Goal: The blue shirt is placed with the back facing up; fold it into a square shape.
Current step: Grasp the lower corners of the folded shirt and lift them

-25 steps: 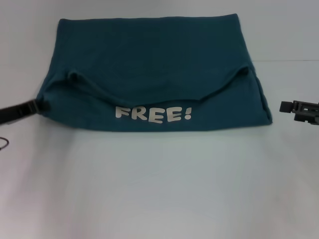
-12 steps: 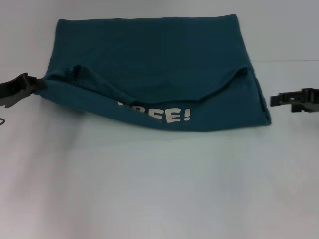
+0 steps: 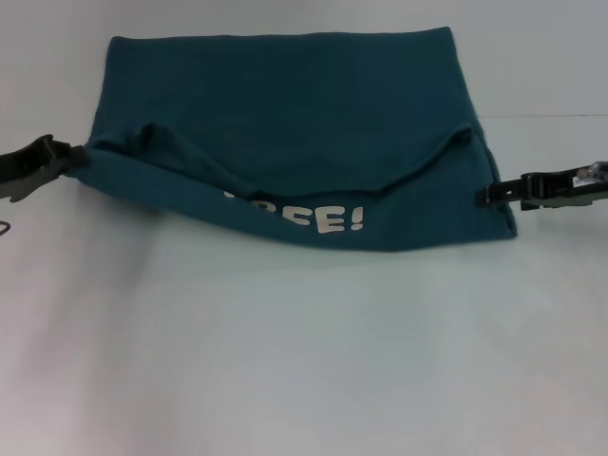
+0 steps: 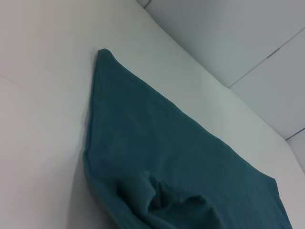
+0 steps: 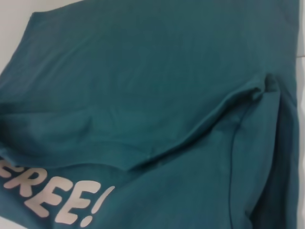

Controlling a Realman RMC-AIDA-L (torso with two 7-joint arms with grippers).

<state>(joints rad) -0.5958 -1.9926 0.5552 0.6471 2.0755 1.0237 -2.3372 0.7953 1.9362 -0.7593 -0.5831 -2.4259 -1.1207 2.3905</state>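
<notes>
Left end effector (image 3: 68,160) sits at the shirt's nine o'clock corner, apparently clamped on the cloth, which lifts and bunches there, hiding part of the white lettering (image 3: 318,218). Right end effector (image 3: 496,193) touches the three o'clock edge; whether its fingers have closed on the fabric, I cannot tell. The blue shirt (image 3: 285,104) lies partly folded across the middle of the white counter (image 3: 304,361), near flap turned over so the print shows. Holding both side corners probably lets the near layer be carried as one straight edge toward twelve o'clock. Toward six o'clock the counter is bare, and the far hem at twelve o'clock lies flat and straight.
</notes>
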